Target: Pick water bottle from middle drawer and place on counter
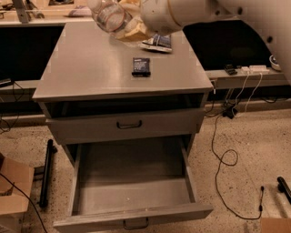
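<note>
jaws: your jaws are at the top of the view, above the rear of the bench [91, 68], on the end of the white arm [191, 11] that reaches in from the right.
jaw state: they are closed on the water bottle [107, 16], and the tan pads [132, 31] press against its lower part.
water bottle: you have it in the grip, tipped well over on its side with the cap end towards the upper left. it is out of the middle drawer [132, 186] and over the back of the bench. it is held clear of the surface.
bench: the grey metal top carries a dark flat item [141, 66] near its middle. a packet [158, 43] lies further back, partly under your jaws.
middle drawer: it is pulled far out towards you, low in the view, with its grey floor showing and its pull handle [135, 223] at the front edge.
upper drawer [127, 125]: it sits pushed in, just below the bench top.
floor: a cable [225, 154] loops across the speckled ground to the right of the cabinet. to the left, a black bar [45, 173] lies beside the cabinet and a cardboard box [11, 189] sits at the edge of the view.
</note>
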{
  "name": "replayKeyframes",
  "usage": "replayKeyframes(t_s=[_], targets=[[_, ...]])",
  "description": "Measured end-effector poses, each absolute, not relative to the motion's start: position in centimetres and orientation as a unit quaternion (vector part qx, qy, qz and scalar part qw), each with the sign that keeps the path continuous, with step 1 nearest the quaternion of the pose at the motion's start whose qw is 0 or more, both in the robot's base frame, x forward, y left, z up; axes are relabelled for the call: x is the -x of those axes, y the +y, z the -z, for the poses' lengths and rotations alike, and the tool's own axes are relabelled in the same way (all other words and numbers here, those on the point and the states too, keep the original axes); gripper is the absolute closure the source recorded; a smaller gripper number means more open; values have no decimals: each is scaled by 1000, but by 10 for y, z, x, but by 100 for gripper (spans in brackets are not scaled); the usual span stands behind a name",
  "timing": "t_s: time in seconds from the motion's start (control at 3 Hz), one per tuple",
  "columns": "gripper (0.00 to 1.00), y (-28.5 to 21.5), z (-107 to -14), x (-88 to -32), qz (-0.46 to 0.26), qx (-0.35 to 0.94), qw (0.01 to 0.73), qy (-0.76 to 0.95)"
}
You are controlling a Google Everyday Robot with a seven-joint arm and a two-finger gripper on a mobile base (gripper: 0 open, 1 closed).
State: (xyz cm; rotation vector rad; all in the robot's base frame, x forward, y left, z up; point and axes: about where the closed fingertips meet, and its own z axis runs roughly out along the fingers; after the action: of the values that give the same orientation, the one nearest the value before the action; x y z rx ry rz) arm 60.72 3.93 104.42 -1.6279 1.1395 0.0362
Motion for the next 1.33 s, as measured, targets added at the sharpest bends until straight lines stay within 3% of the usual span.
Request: replayKeyframes(t_s=[0.33,0.67,1.33], targets=[[100,102,-1066,-627,-84,698,529,475],[100,101,-1060,-627,-76,699,525,479],[100,135,-999,-683,-86,748,484,446]])
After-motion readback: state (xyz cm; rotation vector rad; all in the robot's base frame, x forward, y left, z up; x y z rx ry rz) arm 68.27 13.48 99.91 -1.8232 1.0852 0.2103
